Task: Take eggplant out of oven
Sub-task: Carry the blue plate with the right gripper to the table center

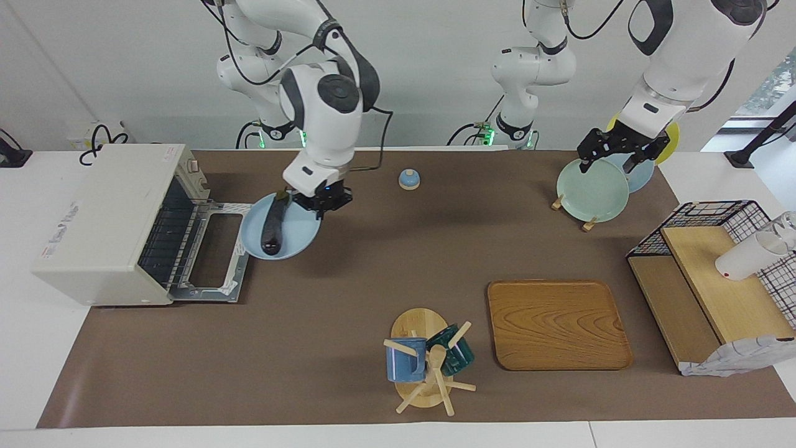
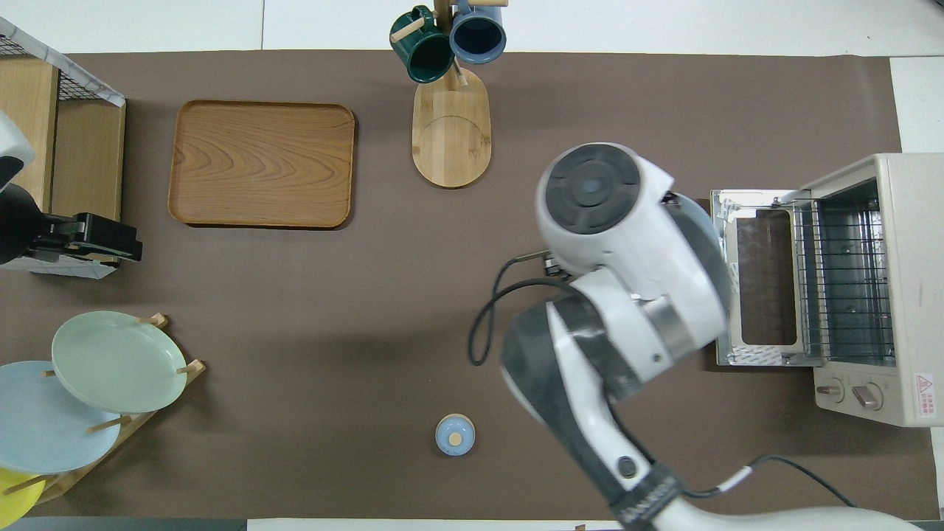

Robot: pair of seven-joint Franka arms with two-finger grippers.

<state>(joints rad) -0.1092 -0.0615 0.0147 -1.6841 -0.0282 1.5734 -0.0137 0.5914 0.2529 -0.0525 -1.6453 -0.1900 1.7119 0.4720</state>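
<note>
My right gripper (image 1: pixel 321 202) is clamped tight on the rim of a pale blue plate (image 1: pixel 292 239), on the edge away from the oven, and I hold the plate up in the air just in front of the oven (image 1: pixel 106 224). The eggplant (image 1: pixel 272 227) lies lengthwise on that plate — dark, long, its stem tip toward my fingers — so it is out of the oven and over the brown mat (image 1: pixel 348 267), just beside the edge of the oven's lowered door (image 1: pixel 214 255). The oven stands at my right arm's end of the table, door dropped flat, its wire rack (image 2: pixel 844 284) bare. In the overhead view my own right arm covers the plate almost wholly; only a sliver of its rim (image 2: pixel 700 214) shows beside the door. My left gripper (image 1: pixel 612 158) waits with its jaws spread wide and nothing between them, hanging beside the plate rack, well apart from the oven. A small blue knobbed lid (image 1: pixel 409 179) sits on the mat, toward the left arm's end from the oven.
</note>
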